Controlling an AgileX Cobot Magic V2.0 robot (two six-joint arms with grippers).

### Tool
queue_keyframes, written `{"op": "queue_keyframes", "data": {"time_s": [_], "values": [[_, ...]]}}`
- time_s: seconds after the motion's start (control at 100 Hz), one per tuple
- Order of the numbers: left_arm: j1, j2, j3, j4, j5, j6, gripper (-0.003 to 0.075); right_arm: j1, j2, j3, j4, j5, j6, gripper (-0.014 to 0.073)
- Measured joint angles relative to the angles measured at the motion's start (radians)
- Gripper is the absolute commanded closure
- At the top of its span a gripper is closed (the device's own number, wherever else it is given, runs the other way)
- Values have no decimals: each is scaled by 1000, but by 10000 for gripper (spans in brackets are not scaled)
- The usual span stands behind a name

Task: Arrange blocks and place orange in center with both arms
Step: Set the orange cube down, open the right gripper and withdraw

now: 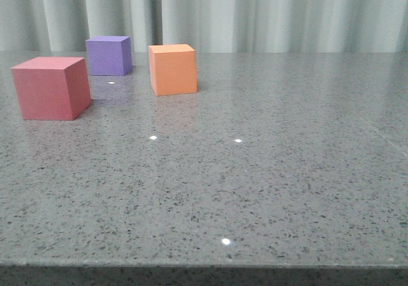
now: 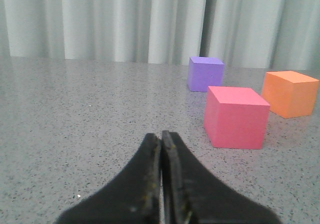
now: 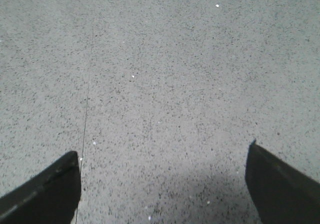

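An orange cube sits upright on a grey speckled tabletop, in the far left part of the front view. Left of it and a little farther back stands a purple cube, close to a pale pleated curtain that runs behind the tabletop. Nearer the camera and farther left is a pinkish-red cube. The three cubes form a loose triangle, each apart from the others, none touching.

Neither arm shows in the front view. In the left wrist view, the left tool has its two black fingers pressed together with only a thin seam between them, holding nothing. Its tips point over bare tabletop, with the pinkish-red cube nearest ahead, and the purple and orange cubes beyond it.

In the right wrist view, the right tool is spread wide, one dark finger at each lower corner, with only speckled tabletop between them. No cube appears in that view.
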Motion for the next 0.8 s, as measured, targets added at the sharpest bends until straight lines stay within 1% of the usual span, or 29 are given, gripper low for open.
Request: {"op": "queue_keyframes", "data": {"time_s": [0.17, 0.27, 0.37, 0.5, 0.58, 0.62, 0.67, 0.69, 0.72, 0.76, 0.79, 0.8], "values": [[0, 0, 0, 0, 0, 0, 741, 0, -159, 176, -5, -137, 0, -61], [0, 0, 0, 0, 0, 0, 741, 0, -212, 253, -8, -242, 0, -61], [0, 0, 0, 0, 0, 0, 741, 0, -222, 290, -13, -302, 0, -61], [0, 0, 0, 0, 0, 0, 741, 0, -222, 306, -15, -317, 0, -47], [0, 0, 0, 0, 0, 0, 741, 0, -222, 306, -20, -320, 0, 15], [0, 0, 0, 0, 0, 0, 741, 0, -222, 306, -22, -320, 0, 71], [0, 0, 0, 0, 0, 0, 741, 0, -222, 306, -29, -320, 0, 151], [0, 0, 0, 0, 0, 0, 741, 0, -222, 306, -34, -320, 2, 202], [0, 0, 0, 0, 0, 0, 741, 0, -222, 306, -39, -320, 2, 243], [0, 0, 0, 0, 0, 0, 741, 0, -222, 306, -41, -322, 2, 342], [0, 0, 0, 0, 0, 0, 741, 0, -222, 306, -43, -322, 2, 385], [0, 0, 0, 0, 0, 0, 741, 0, -222, 306, -42, -322, 2, 413]]}}
